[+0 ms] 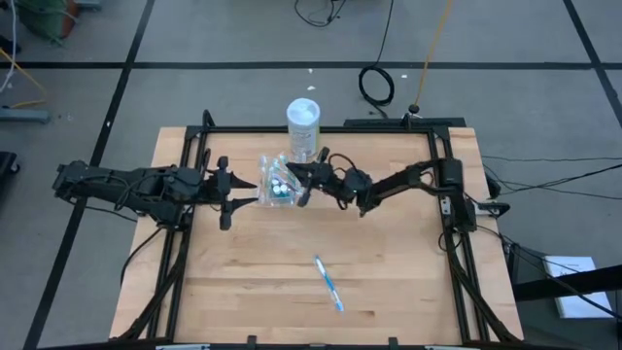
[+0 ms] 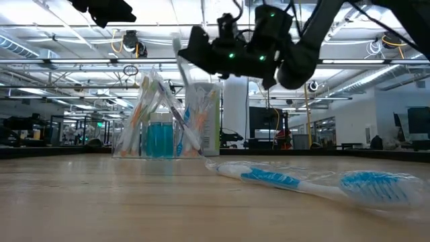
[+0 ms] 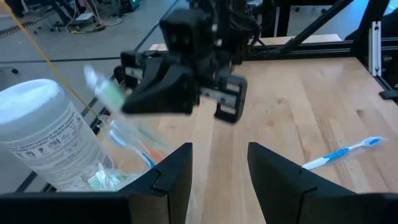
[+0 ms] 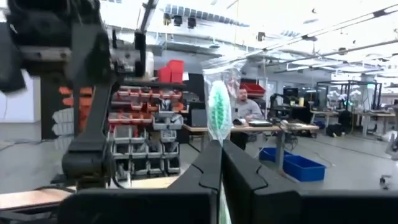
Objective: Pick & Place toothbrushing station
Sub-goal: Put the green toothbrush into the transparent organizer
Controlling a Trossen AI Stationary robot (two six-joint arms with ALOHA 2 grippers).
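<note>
A clear plastic cup [image 1: 277, 181] stands on the table's far middle, holding several wrapped toothbrushes and blue tubes [image 2: 160, 139]. My right gripper [image 1: 303, 182] hangs just above the cup's right side, shut on a clear-wrapped toothbrush with a green bristle head [image 4: 219, 112]; that toothbrush also shows in the left wrist view [image 3: 109, 93]. My left gripper [image 1: 225, 194] is open and empty, just left of the cup, its fingers [image 3: 177, 171] level and pointing at it. A blue-and-white wrapped toothbrush [image 1: 328, 282] lies flat on the table nearer the front. My right gripper pinches the wrapped toothbrush between its two shut fingers, just below the head [image 4: 219, 142]. The green head sticks out past the fingertips. The brush is lifted over the cup [image 2: 179, 57]; its other end shows below the fingers.
A tall white canister [image 1: 303, 123] stands right behind the cup, close to both grippers. Black frame rails [image 1: 449, 224] run along the table's left and right sides. Bare wood lies around the loose blue toothbrush [image 2: 316, 183].
</note>
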